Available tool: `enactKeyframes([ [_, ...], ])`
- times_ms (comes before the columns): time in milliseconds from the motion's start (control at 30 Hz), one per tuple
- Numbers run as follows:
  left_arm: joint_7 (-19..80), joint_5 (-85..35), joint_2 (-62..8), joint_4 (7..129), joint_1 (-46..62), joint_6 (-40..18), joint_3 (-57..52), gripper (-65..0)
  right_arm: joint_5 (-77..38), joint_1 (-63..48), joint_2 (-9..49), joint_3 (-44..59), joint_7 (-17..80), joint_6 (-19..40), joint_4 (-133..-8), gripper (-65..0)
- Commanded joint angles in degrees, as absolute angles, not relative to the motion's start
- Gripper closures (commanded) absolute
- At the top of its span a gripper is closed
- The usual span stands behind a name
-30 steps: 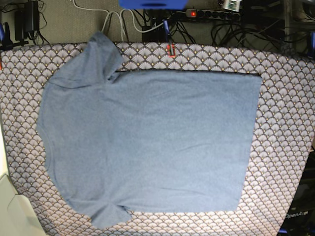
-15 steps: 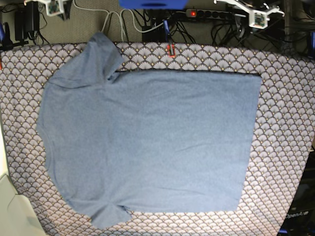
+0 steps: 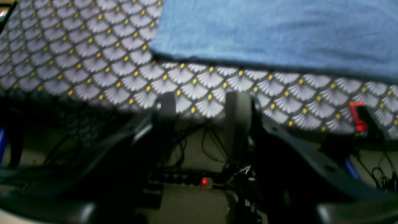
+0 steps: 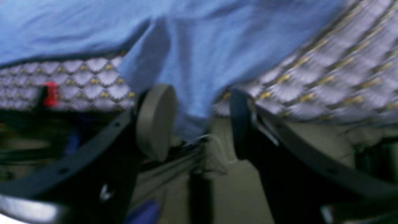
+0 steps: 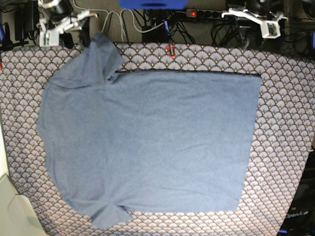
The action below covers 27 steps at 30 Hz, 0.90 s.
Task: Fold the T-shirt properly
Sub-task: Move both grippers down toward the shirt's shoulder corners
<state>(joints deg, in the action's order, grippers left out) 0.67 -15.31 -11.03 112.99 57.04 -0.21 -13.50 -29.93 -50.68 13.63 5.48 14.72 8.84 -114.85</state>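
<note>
- Counting from the base view: one T-shirt [image 5: 147, 142], one tablecloth [image 5: 285, 147], two grippers, one red clip [image 5: 171, 50], one power strip [image 5: 206, 14].
- Right gripper [image 5: 74, 30] sits at the far left edge, just beside the upper sleeve tip; its wrist view shows the jaws spread, with the sleeve [image 4: 192, 71] seen between them and nothing pinched.
- T-shirt lies flat, plain side up, across the middle of the tablecloth, collar end left, hem right.
- Left gripper [image 5: 263, 24] hangs off the table's far right edge, well apart from the shirt; jaws spread and empty in its wrist view [image 3: 202, 105].
- Change: a second ago only the left gripper's tip was in view; the right gripper has since come in. Shirt position unchanged.
</note>
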Motion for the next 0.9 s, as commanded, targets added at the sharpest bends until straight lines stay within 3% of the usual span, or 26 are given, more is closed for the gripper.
enactKeyframes([
  [0, -0.04, -15.43, -11.03, 113.80, 57.63, -0.13, -14.55, -25.8, -32.57, -50.15, 14.20, 5.76, 15.69, 9.36, -115.82, -31.5],
  [167, 4.44, -15.52, -10.77, 113.98, 55.60, -0.22, -16.57, -25.8, -38.90, -45.76, 14.20, 5.67, 22.02, 9.45, -114.15, -31.5],
  [867, 6.02, -15.52, -10.77, 113.45, 50.68, -0.22, -17.45, -25.8, -38.90, -42.07, 15.08, 5.76, 21.58, 9.45, -103.78, -31.4],
])
